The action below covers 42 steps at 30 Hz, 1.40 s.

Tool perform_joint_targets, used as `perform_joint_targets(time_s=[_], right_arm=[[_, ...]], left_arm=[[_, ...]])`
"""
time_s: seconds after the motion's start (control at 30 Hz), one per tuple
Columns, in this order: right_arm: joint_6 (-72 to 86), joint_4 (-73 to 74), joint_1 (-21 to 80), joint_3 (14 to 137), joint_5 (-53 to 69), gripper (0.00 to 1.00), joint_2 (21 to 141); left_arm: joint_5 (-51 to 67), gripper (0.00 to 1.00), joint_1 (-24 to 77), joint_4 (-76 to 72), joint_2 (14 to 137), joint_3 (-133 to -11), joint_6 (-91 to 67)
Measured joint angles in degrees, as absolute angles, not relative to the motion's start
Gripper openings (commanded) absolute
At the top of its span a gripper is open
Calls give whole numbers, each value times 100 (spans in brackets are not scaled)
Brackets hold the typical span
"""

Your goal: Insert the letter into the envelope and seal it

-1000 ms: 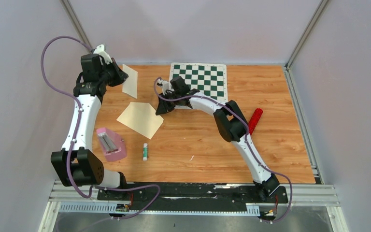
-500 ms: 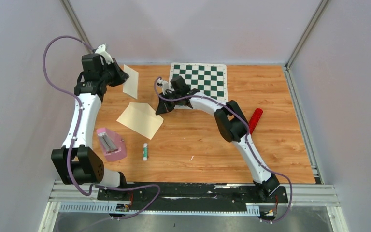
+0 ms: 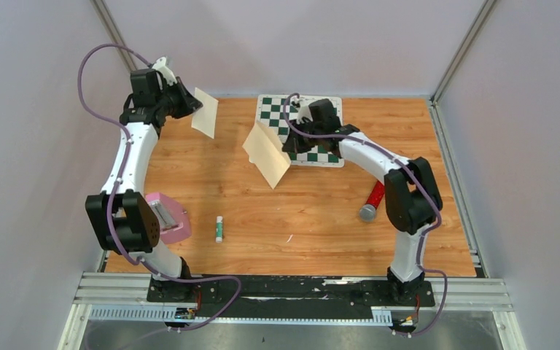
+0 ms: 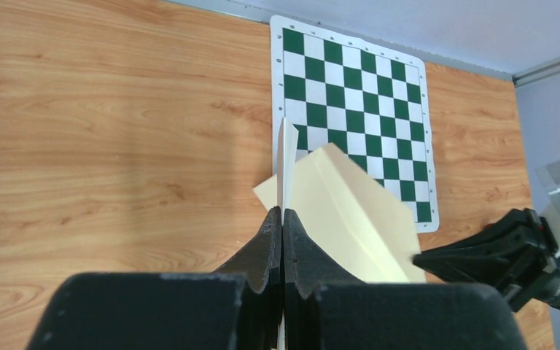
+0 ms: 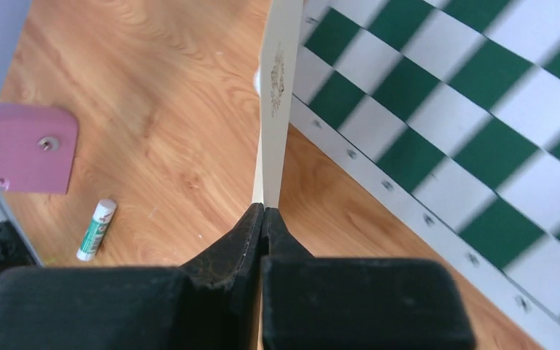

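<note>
Pale walls close in a wooden counter (image 3: 313, 226). Over its far left corner, the left gripper (image 3: 188, 102) is pinched tight on one edge of the letter (image 3: 205, 113), holding it in the air. Just beside the chessboard (image 3: 317, 117), the right gripper (image 3: 289, 143) clamps the envelope (image 3: 266, 154), which is also held above the wood, tilted and apart from the letter.

- Wooden table (image 3: 321, 219), light orange-brown grain, walled in by pale panels.
- Green-and-white chessboard (image 3: 275, 113) lies flat at the far edge, near the middle.
- Red cylinder (image 3: 372, 198) with a grey end lies right of centre, tilted.
- White-and-green glue stick (image 3: 219, 228) lies near the front, left of centre.
- Pink stapler-like block (image 3: 169, 219) with a grey metal top sits at the left edge, just left of the glue stick.
</note>
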State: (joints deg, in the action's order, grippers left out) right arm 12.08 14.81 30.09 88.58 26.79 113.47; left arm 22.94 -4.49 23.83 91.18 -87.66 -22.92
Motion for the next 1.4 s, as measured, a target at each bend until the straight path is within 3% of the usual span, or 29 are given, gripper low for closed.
perform_joint_targets(time_s=[0.2,0.27,0.33,0.43,0.57,0.73,0.87,1.07,1.3,1.4], right_arm=[[1634,1476,2834,7658,1905,0,10521],[1673,1555,2856,7308,1850,4,10425],[1669,1684,2864,7032,1841,16,10355],[1627,1822,2862,6650,1857,44,10167],[1507,1925,2805,6578,1986,59,10090],[1238,1977,2674,7019,2388,59,10333],[869,2012,2596,7647,2858,45,10888],[213,2239,2482,8409,3763,45,11784],[14,2392,2475,8639,3824,44,11992],[-51,2394,2467,8670,3811,48,11990]], left_arm=[[2416,0,-263,2333,9478,-8978,-2318],[2456,0,-204,2333,9496,-8984,-2318],[2486,0,-154,2333,9500,-8984,-2318],[2508,0,-113,2331,9526,-8991,-2309],[2526,0,-82,2294,9675,-9061,-2281],[2539,0,-1,2294,9832,-9061,-2222],[2587,0,130,2290,9824,-9041,-2058],[2698,0,180,2318,9653,-8698,-1848],[2707,0,226,2292,9351,-8523,-1741],[2716,0,270,2290,9299,-8523,-1717]])
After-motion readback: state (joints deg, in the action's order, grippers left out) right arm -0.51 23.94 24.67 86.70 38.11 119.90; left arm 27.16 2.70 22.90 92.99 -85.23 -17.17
